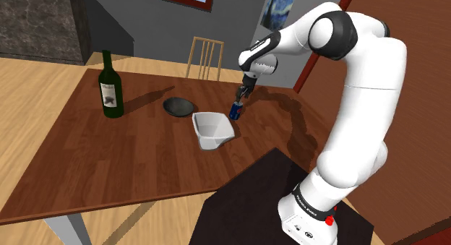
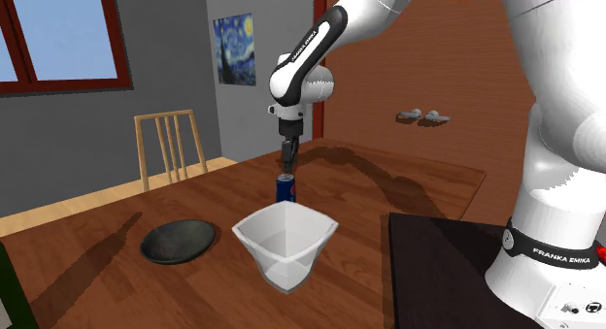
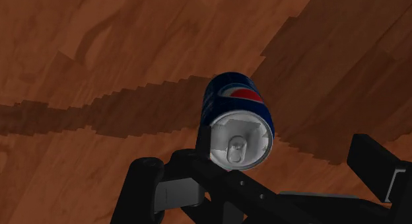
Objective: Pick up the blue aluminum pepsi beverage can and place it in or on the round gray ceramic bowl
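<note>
While the black gripper [image 2: 287, 160] hangs directly over the blue Pepsi can [image 2: 286, 189], its two fingers [image 3: 373, 164] stand apart and clasp nothing. The can stands upright on the wooden table [image 1: 144, 164]. From the wrist its silver top with the pull tab faces the hand, and it lies closer to one finger than to the other. Round dark-grey bowl [image 2: 178, 243]: shallow, resting on the table toward the second exterior view's left and well apart from the can, its whole inner surface showing. White square-rimmed tub [image 2: 301, 230]: just beside the can on the stand's side, near the bowl, inner walls and floor showing in full. Dark green wine bottle [image 1: 110, 86]: upright, at the shoulder view's left, beyond the bowl.
</note>
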`<action>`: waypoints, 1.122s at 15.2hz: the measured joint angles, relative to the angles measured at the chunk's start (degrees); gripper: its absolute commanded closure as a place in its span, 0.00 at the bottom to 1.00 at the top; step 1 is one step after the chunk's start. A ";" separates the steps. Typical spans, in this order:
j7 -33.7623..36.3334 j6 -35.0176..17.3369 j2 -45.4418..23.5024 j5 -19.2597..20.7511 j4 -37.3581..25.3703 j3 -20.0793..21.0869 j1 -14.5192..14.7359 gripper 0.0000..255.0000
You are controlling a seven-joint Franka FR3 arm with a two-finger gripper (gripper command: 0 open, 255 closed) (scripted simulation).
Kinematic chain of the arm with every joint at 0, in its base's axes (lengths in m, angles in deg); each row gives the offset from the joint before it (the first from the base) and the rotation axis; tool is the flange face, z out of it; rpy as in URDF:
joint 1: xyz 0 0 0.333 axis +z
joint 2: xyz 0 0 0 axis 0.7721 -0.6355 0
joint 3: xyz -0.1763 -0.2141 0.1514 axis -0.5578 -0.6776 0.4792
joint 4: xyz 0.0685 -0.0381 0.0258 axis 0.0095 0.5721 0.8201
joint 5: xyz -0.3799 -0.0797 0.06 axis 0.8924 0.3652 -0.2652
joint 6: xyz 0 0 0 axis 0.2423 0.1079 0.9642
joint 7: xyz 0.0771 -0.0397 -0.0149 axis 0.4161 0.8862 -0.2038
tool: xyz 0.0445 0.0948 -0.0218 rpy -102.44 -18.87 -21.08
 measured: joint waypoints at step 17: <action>-2.30 -3.79 -11.29 -2.74 -6.40 1.71 -2.54 0.00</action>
